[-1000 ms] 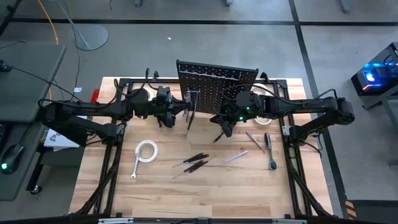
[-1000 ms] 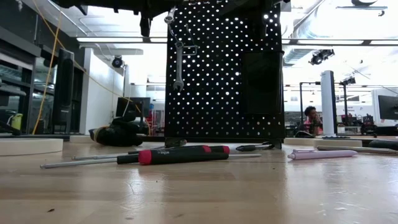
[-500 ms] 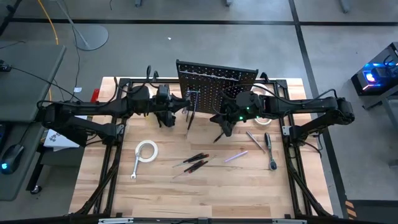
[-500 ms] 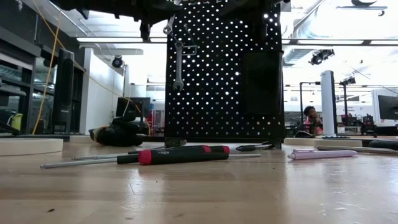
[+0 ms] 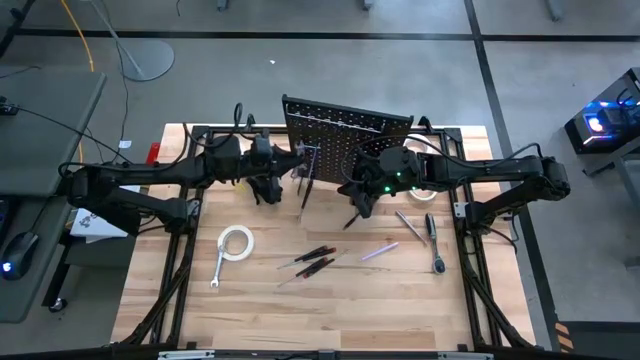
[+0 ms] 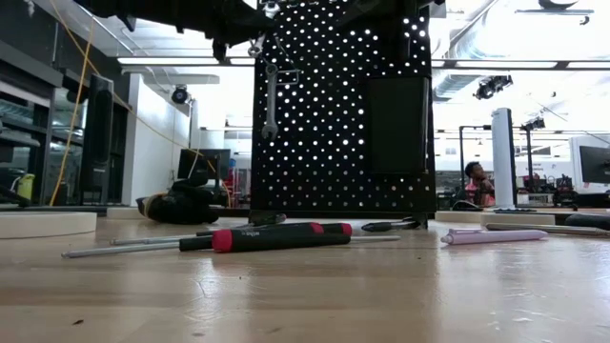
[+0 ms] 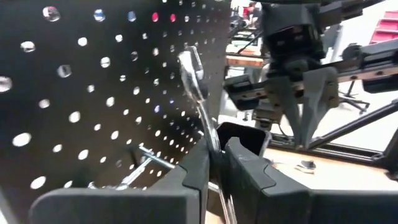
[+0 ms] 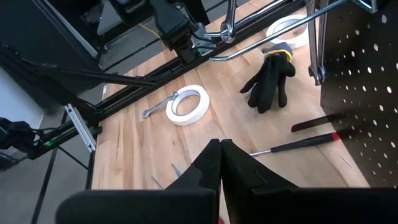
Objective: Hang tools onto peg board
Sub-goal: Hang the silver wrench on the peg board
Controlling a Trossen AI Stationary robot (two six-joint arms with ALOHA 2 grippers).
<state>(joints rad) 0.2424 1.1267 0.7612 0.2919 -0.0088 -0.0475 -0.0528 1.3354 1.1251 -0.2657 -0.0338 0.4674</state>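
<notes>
it was a robotics lab or workshop. beyond the wooden table [image 6: 305, 286] stretched an open hall with ceiling strip lights [image 6: 181, 61], monitors [image 6: 593, 164] on benches, and a seated person [image 6: 474, 181].

The peg board [image 5: 345, 135] is standing at the back of the table [image 5: 300, 310], between both arms. A tape roll [image 5: 236, 242] is lying on the left, screwdrivers [image 5: 312, 260] in the middle, a ratchet [image 5: 435, 245] on the right.

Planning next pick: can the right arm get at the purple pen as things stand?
Probably yes. The purple pen lies flat in open table, apart from the ratchet, and the right gripper, shut and empty, hovers nearby.
</notes>
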